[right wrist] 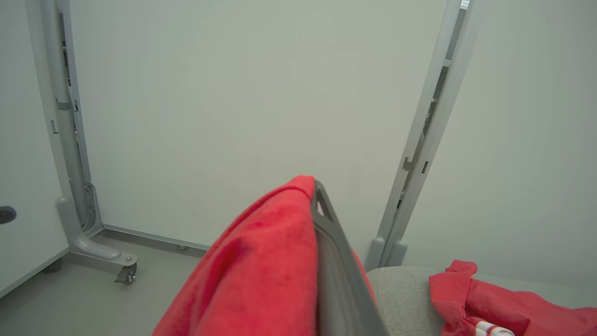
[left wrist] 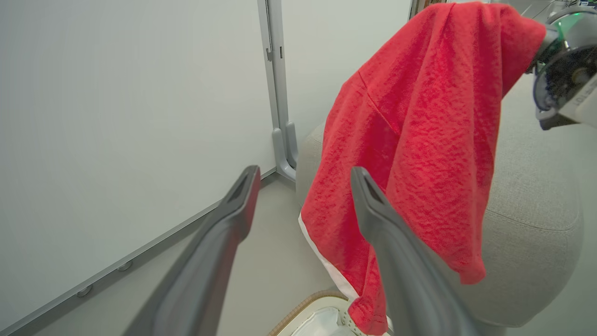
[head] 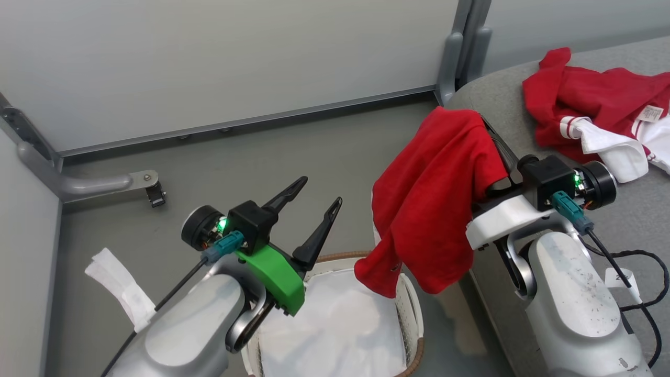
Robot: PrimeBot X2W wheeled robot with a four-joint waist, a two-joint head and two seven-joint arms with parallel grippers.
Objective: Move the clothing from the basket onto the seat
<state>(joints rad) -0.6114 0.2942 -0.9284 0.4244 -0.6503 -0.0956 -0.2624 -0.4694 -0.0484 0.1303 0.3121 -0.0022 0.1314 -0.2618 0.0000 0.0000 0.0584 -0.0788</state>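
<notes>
Red garment [head: 434, 199] hangs above basket [head: 414, 325]; second garment [head: 591, 99] lies crumpled on grey seat [head: 636, 214].

Bright, even light surrounds me; a faint shadow lies on the floor [head: 314, 146] near the seat [head: 638, 209]. My wrist views bow at their edges.

We see pale grey partition panels [head: 235, 63] enclosing a corner, joined by grey metal posts [head: 453, 57]. One curved post foot ends in a small black caster [head: 155, 195] on the smooth grey floor [head: 314, 146]. The light is soft and even.
</notes>
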